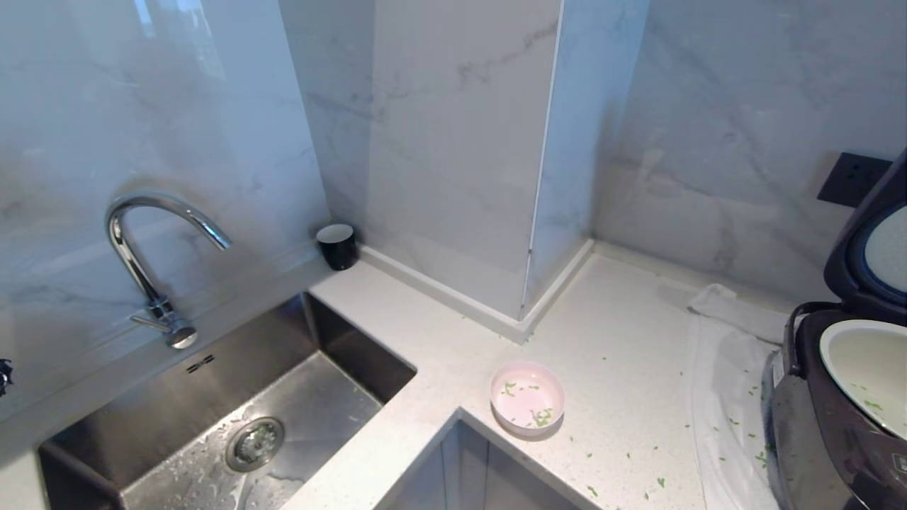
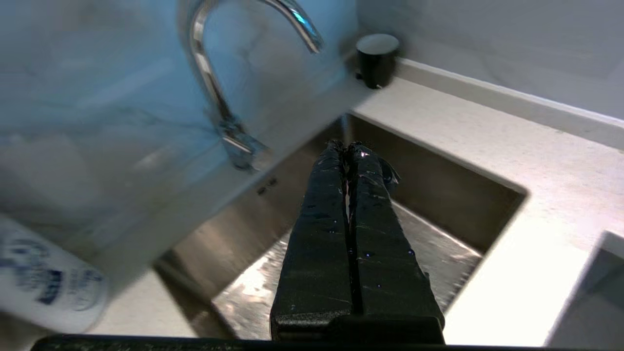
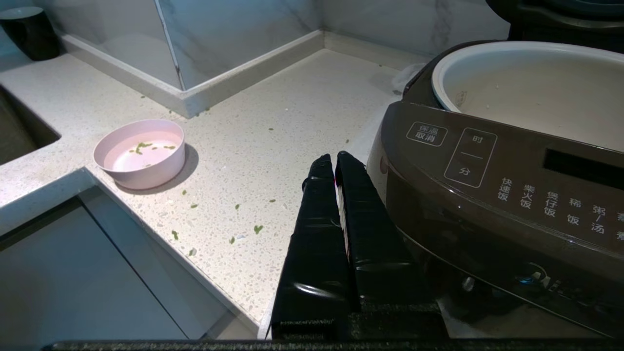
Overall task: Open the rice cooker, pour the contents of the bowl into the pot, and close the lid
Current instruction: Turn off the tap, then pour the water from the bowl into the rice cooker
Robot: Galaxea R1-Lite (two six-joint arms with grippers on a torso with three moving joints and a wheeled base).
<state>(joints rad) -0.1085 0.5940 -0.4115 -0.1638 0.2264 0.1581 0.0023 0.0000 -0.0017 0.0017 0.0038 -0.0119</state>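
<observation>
The left gripper (image 2: pixel 348 148) hung over the sink (image 1: pixel 340 340), its two black fingers pressed flat together and holding nothing, beaded with water drops; in its wrist view the curved chrome tap (image 2: pixel 214 97) stood beyond the tips at about eleven o'clock and a small black cup (image 2: pixel 376 58) at about one o'clock. The right gripper (image 3: pixel 334 161) was parked at the near edge of the counter, fingers likewise closed and empty, just beside the front of the rice cooker (image 3: pixel 487 195). Only the dark tip of the left gripper showed in the head view, at the left edge. There, the white speckled counter (image 1: pixel 623 333) filled the middle, with the steel sink at eight o'clock and the marble-look wall behind. The rice cooker (image 1: pixel 829 432) sat at the four o'clock edge on a white cloth (image 1: pixel 730 382), its lid (image 1: pixel 868 262) standing open at three o'clock with the pale underside showing. The cream-white pot (image 1: pixel 861 361) lay seated in the cooker's body, a few green bits on its inner wall. The pale pink bowl (image 1: pixel 527 397) stood upright near the counter's front edge at about six o'clock, well apart from the cooker, with only a few of the green contents (image 1: pixel 542 416) left inside. More green bits were scattered over the counter and cloth between bowl and cooker.
</observation>
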